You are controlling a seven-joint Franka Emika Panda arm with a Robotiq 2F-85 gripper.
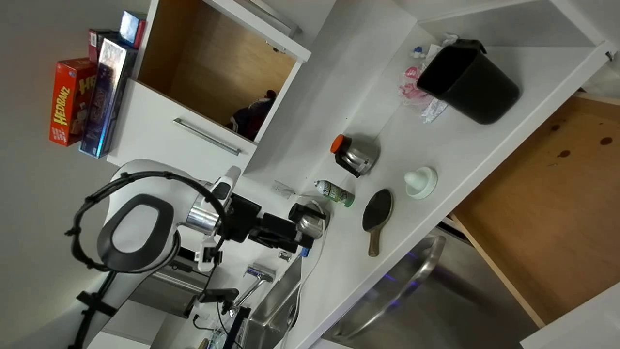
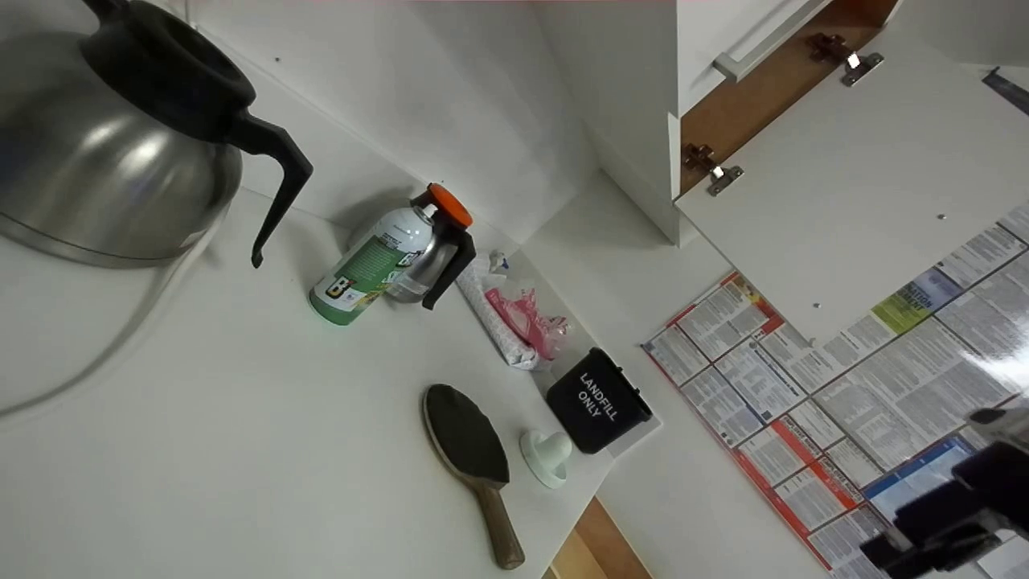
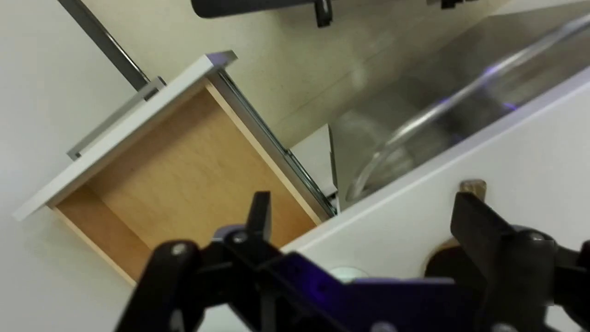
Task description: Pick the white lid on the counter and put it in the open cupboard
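We see the gripper [image 3: 363, 202] with its two fingers [image 3: 261, 214] wide apart in the wrist view. In an exterior view we set our clock on the white lid [image 1: 421, 183], which rests on the counter [image 1: 339, 271], twelve toward the top. Going left to right around it, we find a red Hedbanz box [image 1: 71, 102] between nine and ten, the open cupboard [image 1: 223, 63] at ten, a steel pot [image 1: 310, 225] between eight and nine, a spray can [image 1: 335, 193] at nine, an orange-topped carafe [image 1: 362, 154] at ten, a dark paddle [image 1: 378, 211] at eight, a black bin [image 1: 477, 87] at one and an open drawer [image 1: 547, 194] at three.

Only there do we see the box and, in the cupboard's five o'clock corner, a dark bundle [image 1: 254, 114]. In an exterior view with a hinged white door [image 2: 836, 177], we read LANDFILL ONLY on the bin, and the gripper hangs between three and four from the lid, well apart. The wrist view leaves us just a pale rim of the lid, the rest behind the gripper, but shows the drawer's handle [image 3: 115, 120].

The lid lies near the counter's front edge, past which the drawer juts. A narrow gap parts the lid from the paddle; plain countertop lies between it and the bin.
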